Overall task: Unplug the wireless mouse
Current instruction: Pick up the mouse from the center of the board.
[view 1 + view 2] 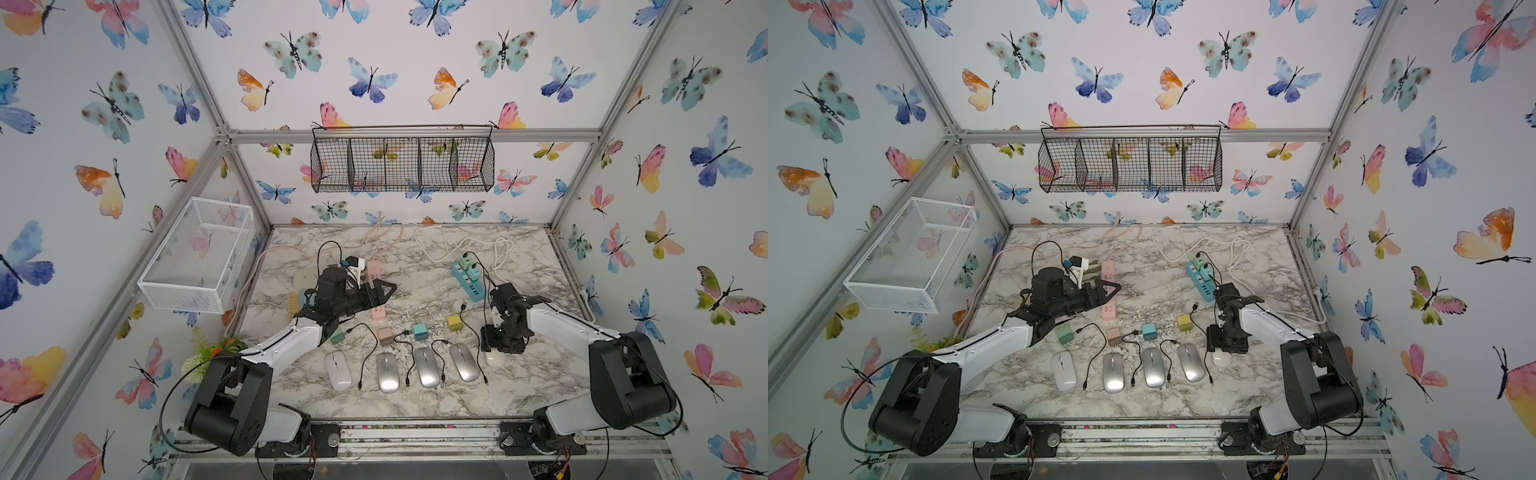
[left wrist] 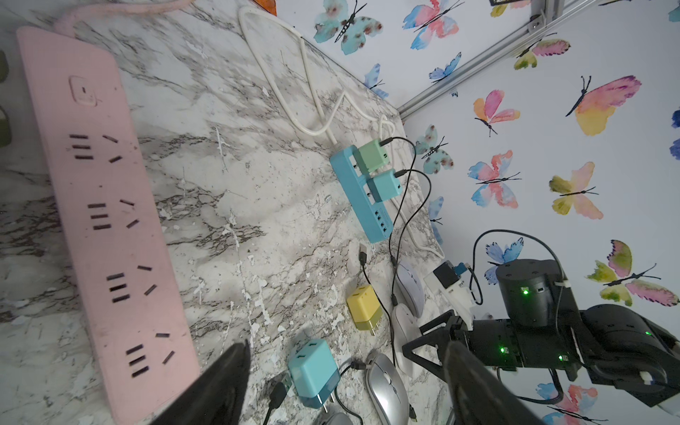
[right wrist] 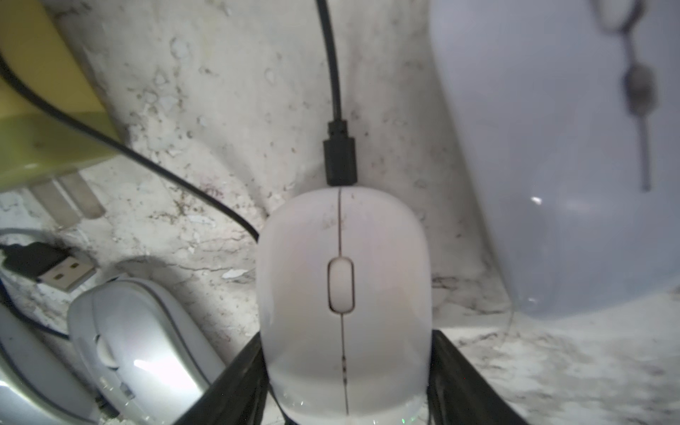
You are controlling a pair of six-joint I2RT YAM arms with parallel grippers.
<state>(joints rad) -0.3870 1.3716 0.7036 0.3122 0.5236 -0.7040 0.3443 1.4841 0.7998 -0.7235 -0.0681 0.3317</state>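
We see the right claw (image 3: 346, 371) closing on the white mouse (image 3: 342, 257), cable (image 3: 340, 162) plugged in. Left claw (image 2: 346, 353) apart over pink strip (image 2: 103, 206).

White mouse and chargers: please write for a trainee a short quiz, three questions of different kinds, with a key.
1. True or false: a black cable is plugged into the white mouse that lies between the fingers of the right gripper.
2. How many chargers sit in the blue power strip? A one, B two, C four.
3. Fill in: the loose charger nearest that mouse is coloured ___.
Key: 1 true; 2 B; 3 yellow.
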